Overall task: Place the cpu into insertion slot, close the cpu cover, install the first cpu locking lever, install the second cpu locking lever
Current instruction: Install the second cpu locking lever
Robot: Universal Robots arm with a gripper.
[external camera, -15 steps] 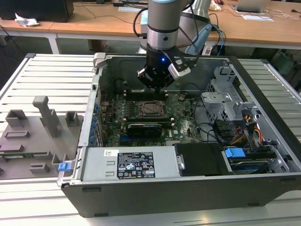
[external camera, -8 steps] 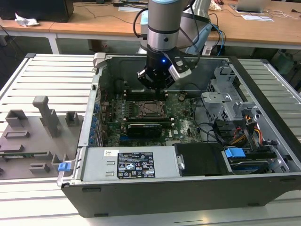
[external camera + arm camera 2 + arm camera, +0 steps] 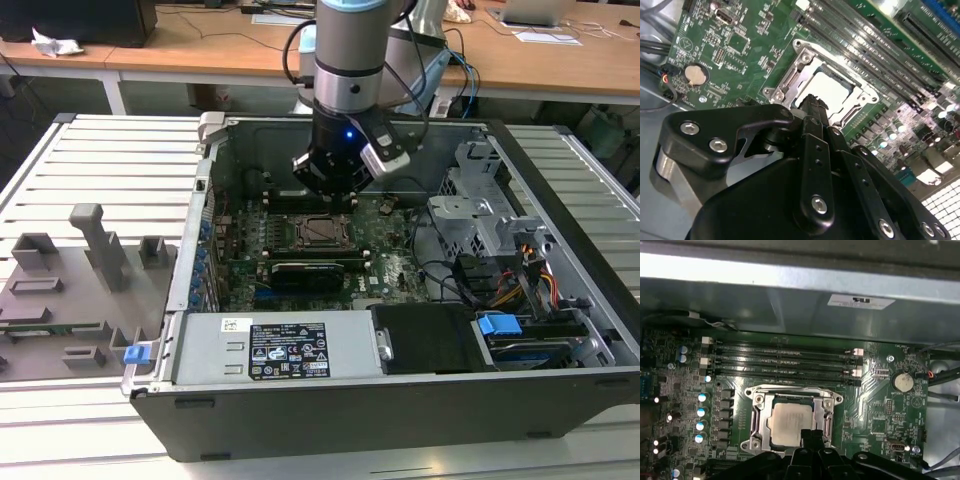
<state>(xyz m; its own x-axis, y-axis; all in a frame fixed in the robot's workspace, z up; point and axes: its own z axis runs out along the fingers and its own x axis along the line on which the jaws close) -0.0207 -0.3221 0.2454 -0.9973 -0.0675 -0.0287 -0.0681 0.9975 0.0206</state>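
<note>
Black metal fingers of the gripper (image 3: 812, 107) are pressed together into one narrow tip and hold nothing; this tip hovers at the edge of the dull silver cpu cover (image 3: 792, 396). Inside its square window lies the pale silver-grey cpu (image 3: 790, 424), seated in the insertion slot (image 3: 322, 231) on the green circuit board (image 3: 740, 55).

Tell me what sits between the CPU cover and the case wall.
In the first wrist view, four long memory slots lie between the cpu cover and the case wall.
</note>
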